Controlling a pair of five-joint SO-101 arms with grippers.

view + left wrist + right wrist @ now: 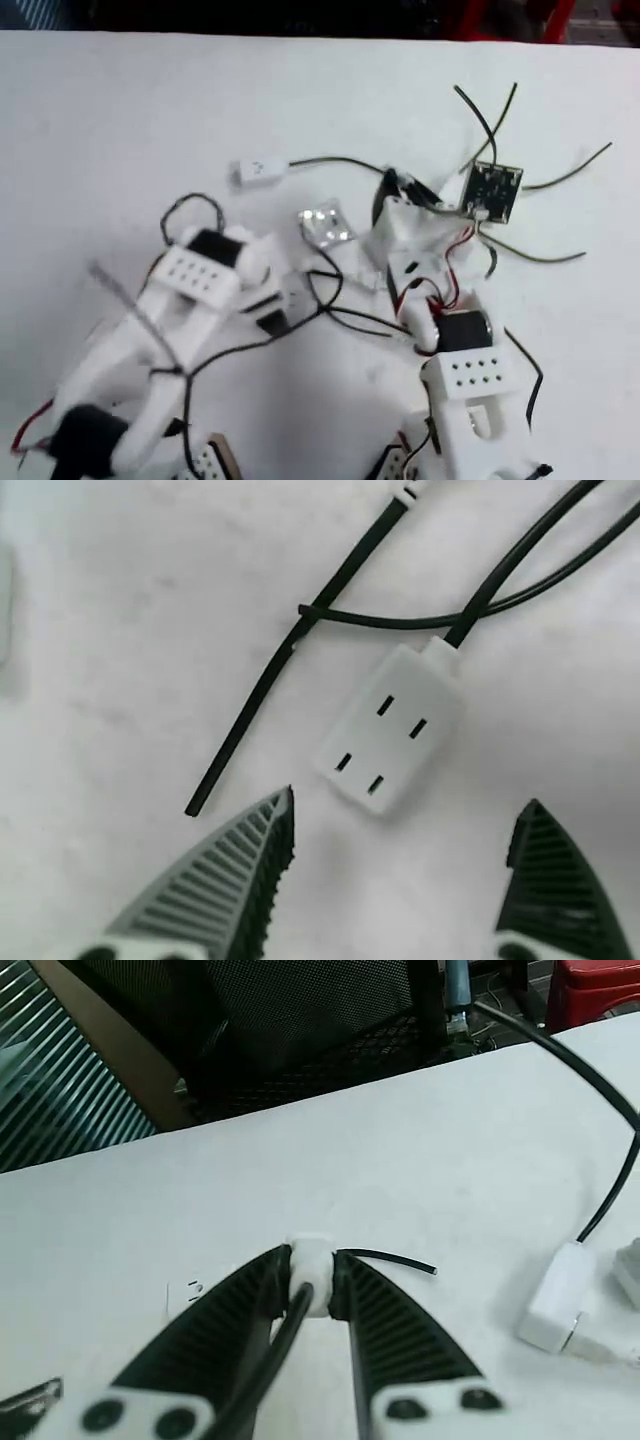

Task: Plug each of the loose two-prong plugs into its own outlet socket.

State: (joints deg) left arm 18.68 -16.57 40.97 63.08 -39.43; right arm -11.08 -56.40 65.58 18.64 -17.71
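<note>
- High view: the white table (120,120) carries both arms. The left arm (195,275) lies low on one side and the right arm (465,375) on the other, with black cables looped between them. A white connector block (262,170) on a black lead lies apart, farther up the table. A green circuit board (495,190) trailing thin wires sits beyond the right arm. A small shiny square piece (325,225) lies between the arms.
- Left wrist view: the left gripper (410,805) hangs with its ribbed fingers spread wide, holding nothing. Just past the fingertips lies the outlet socket (390,730), a white rounded block, tilted, its face showing four dark slots in two pairs. A black cable (380,617) enters its far end. A loose cable end (240,740) lies beside it.
- Right wrist view: the right gripper (312,1260) is clamped narrowly on a white plug (308,1280), a small pale body pinched at the fingertips just above the table. Its black cord (270,1360) runs back between the fingers. A short black wire (390,1258) lies beside the tips. A white slotted piece (195,1288) shows behind one finger, and a white rectangular block (555,1300) on a cable lies well apart.
</note>
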